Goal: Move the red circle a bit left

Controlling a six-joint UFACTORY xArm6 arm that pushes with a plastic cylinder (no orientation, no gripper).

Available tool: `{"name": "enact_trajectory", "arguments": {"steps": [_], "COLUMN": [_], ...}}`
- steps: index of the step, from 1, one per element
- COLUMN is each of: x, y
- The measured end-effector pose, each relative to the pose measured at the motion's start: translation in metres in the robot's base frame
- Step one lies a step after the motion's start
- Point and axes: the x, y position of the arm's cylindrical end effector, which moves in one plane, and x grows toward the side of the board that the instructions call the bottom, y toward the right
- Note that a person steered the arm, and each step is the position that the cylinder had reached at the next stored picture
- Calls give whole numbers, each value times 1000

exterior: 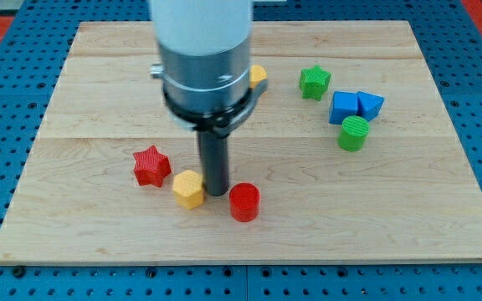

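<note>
The red circle (244, 202) sits near the view's bottom centre of the wooden board (99, 100). My tip (217, 193) is on the board just to the left of the red circle and just to the right of the yellow hexagon (188, 189), between the two. A red star (151, 165) lies left of the yellow hexagon.
A green star (314, 82) lies at the upper right. A blue cube (344, 107) and a blue triangle (370, 104) sit side by side, with a green cylinder (354, 133) just below them. Another yellow block (258, 75) is partly hidden behind the arm.
</note>
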Motion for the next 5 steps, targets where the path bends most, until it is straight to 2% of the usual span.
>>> {"name": "enact_trajectory", "arguments": {"steps": [1,2,3,4,5], "x": [-19,-42,7,11,-22], "y": [12,83,105,29,9]}}
